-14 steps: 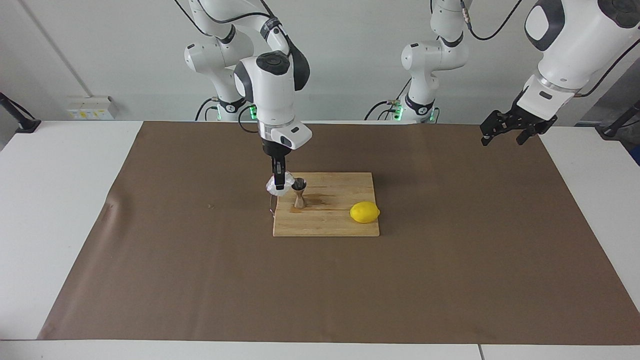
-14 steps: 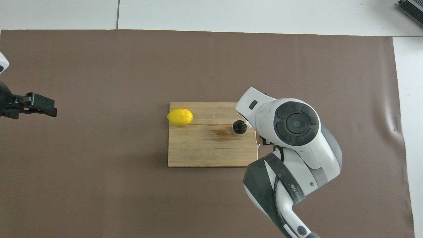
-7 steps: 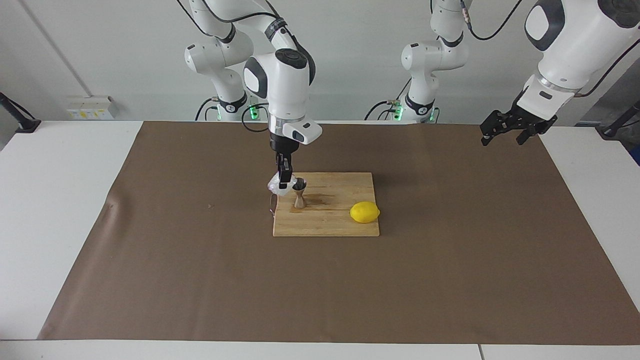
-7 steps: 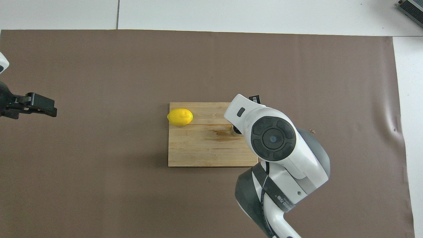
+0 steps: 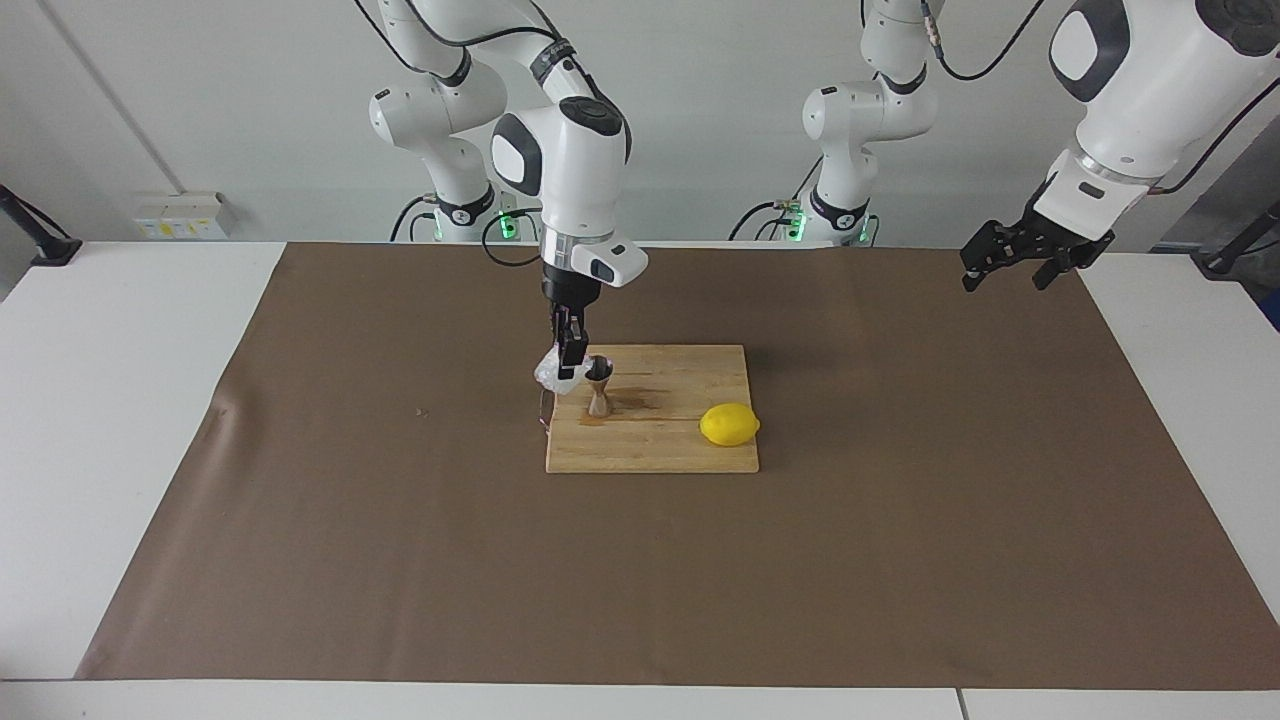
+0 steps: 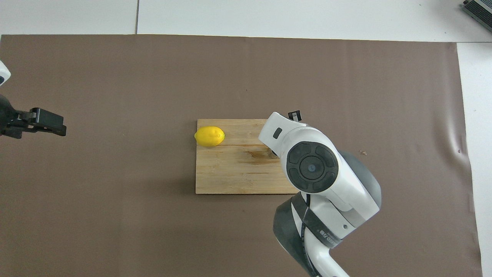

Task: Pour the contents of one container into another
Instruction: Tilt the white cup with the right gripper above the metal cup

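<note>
A small clear textured glass cup (image 5: 553,375) hangs tilted in my right gripper (image 5: 568,368), which is shut on it just above the rim of the steel hourglass jigger (image 5: 599,386). The jigger stands upright on the wooden cutting board (image 5: 660,440), at the board's end toward the right arm. In the overhead view the right arm's wrist covers the cup, the jigger and the gripper. My left gripper (image 5: 1018,262) (image 6: 46,122) waits open in the air over the brown mat at the left arm's end of the table.
A yellow lemon (image 5: 729,424) (image 6: 209,136) lies on the cutting board (image 6: 238,173) at its end toward the left arm. A dark wet stain marks the board beside the jigger. A brown mat (image 5: 900,560) covers the table.
The right arm's wrist has tilted further from upright and shifted a little toward the jigger, tipping the cup further over its rim. The left arm has not moved.
</note>
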Motion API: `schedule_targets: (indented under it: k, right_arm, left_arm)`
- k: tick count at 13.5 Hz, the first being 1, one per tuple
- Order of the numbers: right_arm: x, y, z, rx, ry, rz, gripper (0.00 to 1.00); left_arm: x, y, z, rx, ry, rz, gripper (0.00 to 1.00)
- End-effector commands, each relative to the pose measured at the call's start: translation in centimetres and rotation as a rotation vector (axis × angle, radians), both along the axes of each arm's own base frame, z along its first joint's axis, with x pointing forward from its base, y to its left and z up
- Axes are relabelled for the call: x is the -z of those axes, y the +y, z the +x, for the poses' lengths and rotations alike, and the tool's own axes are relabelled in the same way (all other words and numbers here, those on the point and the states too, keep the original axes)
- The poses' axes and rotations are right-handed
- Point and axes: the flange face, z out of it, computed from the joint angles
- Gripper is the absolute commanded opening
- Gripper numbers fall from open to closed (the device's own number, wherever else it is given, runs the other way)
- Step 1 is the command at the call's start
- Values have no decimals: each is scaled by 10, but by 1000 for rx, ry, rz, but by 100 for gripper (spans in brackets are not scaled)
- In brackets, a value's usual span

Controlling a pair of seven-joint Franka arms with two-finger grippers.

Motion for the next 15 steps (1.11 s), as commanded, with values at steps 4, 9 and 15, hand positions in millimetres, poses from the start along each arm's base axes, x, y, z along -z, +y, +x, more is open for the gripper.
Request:
schedule_targets:
  k: [4, 9, 15]
  right_arm:
    - [2, -1, -10, -32, -47, -23, 0]
    - [3, 9, -16, -71, -64, -48, 0]
    - [8, 11, -21, -115, -104, -55, 0]
  left_arm:
    - [-4, 3, -5, -5, -9, 9, 100]
    - [-4, 3, -5, -5, -9, 9, 100]
    - [-4, 3, -5, -5, -9, 9, 100]
